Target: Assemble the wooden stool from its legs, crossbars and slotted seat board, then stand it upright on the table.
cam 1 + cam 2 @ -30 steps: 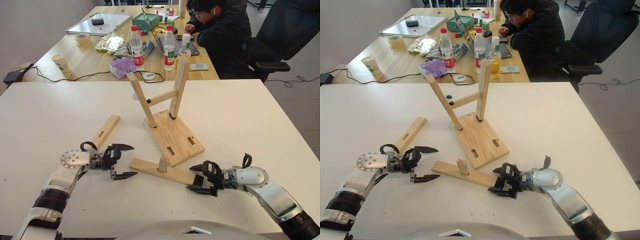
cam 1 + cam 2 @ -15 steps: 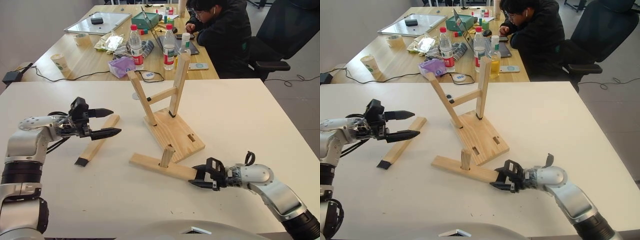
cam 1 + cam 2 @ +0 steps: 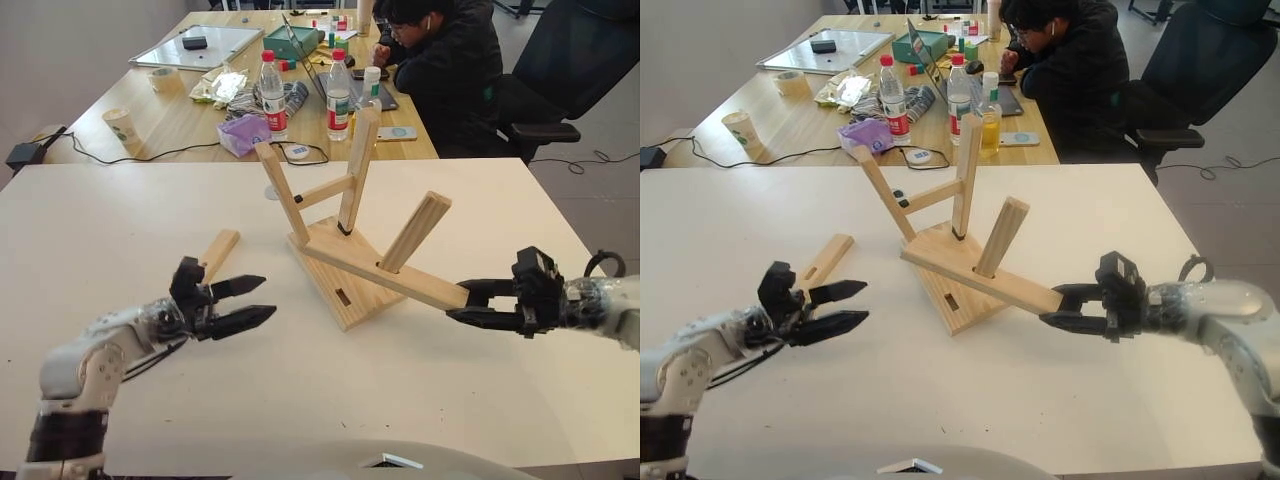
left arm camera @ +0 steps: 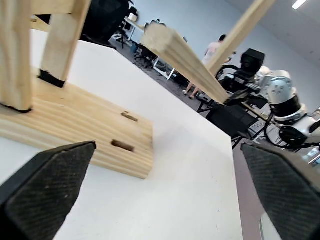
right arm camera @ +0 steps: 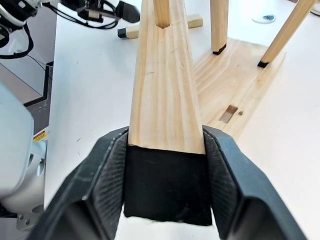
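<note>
The right gripper (image 3: 458,300) is holding a wooden leg (image 3: 380,268) above the desk (image 3: 100,230), its jaws pinching the leg's black-capped end. The leg's long axis is running from the gripper leftward and slightly away, crossing over the seat board (image 3: 330,280), which is lying flat. A crossbar stub (image 3: 415,232) is pointing up and rightward from the leg. The left gripper (image 3: 265,297) is hovering with jaws spread near a loose leg (image 3: 218,250).
</note>
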Controlling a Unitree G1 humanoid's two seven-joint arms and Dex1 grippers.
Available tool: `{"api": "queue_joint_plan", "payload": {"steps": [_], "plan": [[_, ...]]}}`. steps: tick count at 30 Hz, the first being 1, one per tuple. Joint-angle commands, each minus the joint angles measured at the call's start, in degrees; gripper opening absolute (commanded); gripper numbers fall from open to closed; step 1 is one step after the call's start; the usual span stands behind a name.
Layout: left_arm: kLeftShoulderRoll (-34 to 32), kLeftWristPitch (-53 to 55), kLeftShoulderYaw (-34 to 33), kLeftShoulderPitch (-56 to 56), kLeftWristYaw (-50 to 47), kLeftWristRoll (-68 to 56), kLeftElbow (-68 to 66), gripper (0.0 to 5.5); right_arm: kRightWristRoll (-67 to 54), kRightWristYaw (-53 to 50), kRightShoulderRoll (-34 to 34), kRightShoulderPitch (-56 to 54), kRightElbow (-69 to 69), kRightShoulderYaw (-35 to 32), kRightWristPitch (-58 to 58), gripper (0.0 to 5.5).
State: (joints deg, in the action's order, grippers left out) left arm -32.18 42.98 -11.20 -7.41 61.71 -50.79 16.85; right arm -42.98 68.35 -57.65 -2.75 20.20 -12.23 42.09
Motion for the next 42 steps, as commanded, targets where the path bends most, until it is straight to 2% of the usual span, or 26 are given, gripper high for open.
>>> {"api": "queue_joint_plan", "payload": {"steps": [1,5,9,12,15,20,29,42], "plan": [[10.4,-2.8,2.6,1.8,-9.5,-1.6,3.1,5.40,-4.4,1.3,-2.1,-13.3,-5.7,1.4,6.6,2.04],[19.7,-6.9,8.4,8.7,-13.9,0.7,-0.2,5.40,-7.8,0.4,0.4,-22.5,-8.6,3.2,11.6,2.04],[28.8,-12.9,12.6,15.5,-16.0,2.9,-4.3,5.40,-9.1,-0.5,2.4,-26.4,-9.6,4.4,13.5,2.04],[34.2,-15.5,14.4,19.3,-17.3,2.9,-6.8,5.40,-10.2,-1.7,3.8,-26.9,-9.2,4.4,14.2,2.04],[38.6,-16.3,13.5,21.8,-18.3,-0.2,-8.5,5.40,-11.1,-2.8,5.1,-26.9,-8.4,4.0,15.0,2.04],[41.1,-17.0,11.4,23.9,-19.2,-6.3,-9.6,5.40,-12.2,-3.9,6.1,-26.5,-7.7,3.6,15.5,2.04],[41.2,-17.9,13.8,24.7,-20.2,-8.9,-8.5,5.40,-14.2,-5.7,7.1,-25.9,-6.6,3.0,16.5,2.04],[41.1,-19.0,14.2,25.8,-21.2,-12.5,-7.0,3.18,-16.6,-6.5,7.3,-25.4,-5.8,1.9,18.5,2.04]]}}
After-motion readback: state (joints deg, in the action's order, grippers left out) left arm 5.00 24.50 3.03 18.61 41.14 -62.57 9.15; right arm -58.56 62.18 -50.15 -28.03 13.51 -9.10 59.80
